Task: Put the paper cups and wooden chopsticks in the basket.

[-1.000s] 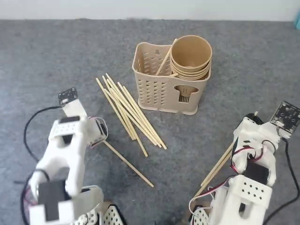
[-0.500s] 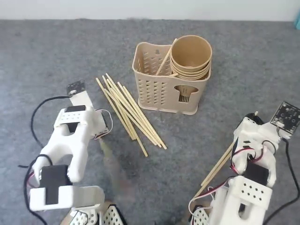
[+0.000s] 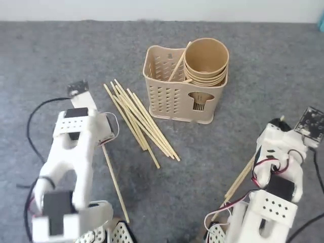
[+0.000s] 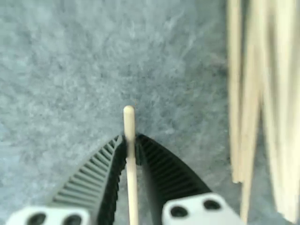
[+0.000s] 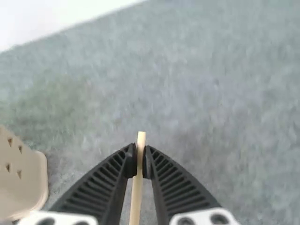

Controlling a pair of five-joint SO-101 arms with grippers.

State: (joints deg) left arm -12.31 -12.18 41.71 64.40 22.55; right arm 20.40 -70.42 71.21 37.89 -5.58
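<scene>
A tan basket [image 3: 172, 93] stands on the grey carpet with stacked paper cups [image 3: 206, 59] in one compartment and a chopstick [image 3: 178, 63] leaning in the other. Several loose wooden chopsticks [image 3: 139, 119] lie just left of it. My left gripper [image 4: 130, 138] is shut on one chopstick [image 4: 129, 123], which in the high view runs from the left arm [image 3: 76, 139] toward the front edge [image 3: 115, 185]. My right gripper [image 5: 138, 150] is shut on another chopstick [image 5: 140, 138], seen slanting beside the right arm [image 3: 242, 179].
The loose chopstick pile [image 4: 260, 93] lies close beside my left gripper. A corner of the basket [image 5: 18, 180] shows off to one side of my right gripper. Bare carpet surrounds the basket at the back and right.
The left arm has turned, swinging its held chopstick from pointing front-right to pointing nearly straight at the front edge. The right arm has shifted slightly right with its chopstick.
</scene>
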